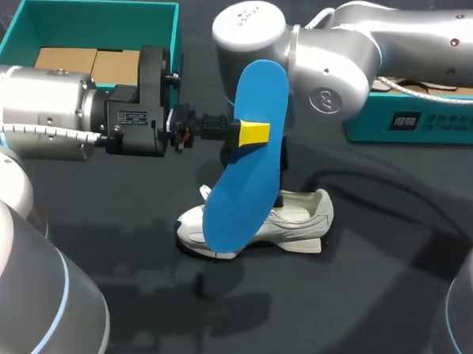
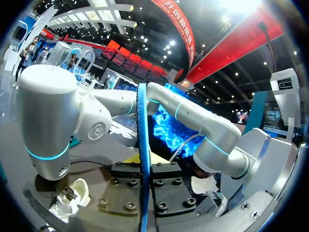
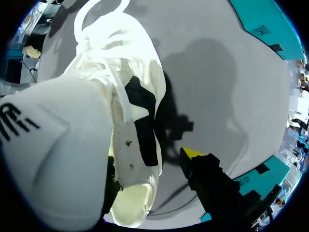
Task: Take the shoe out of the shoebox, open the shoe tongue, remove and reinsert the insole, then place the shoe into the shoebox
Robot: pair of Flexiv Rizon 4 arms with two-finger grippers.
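l gripper (image 1: 253, 135) is clamped on the blue insole (image 1: 244, 177), holding it upright over the white shoe (image 1: 302, 220). shoe sits on the table (image 1: 373, 303), well apart from the teal box (image 1: 94, 9). r gripper (image 3: 150, 157) is spread wide astride the shoe and grips nothing: one finger (image 3: 193, 154) is just off its side, the other is hidden.

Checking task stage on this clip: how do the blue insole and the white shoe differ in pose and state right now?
The insole stands nearly on end in the air; the shoe sits on its sole. The insole is clamped in the left end effector; the shoe is borne by the table. The insole is a thin blue sheet; the shoe is white and bulky. Both are outside the teal shoebox.
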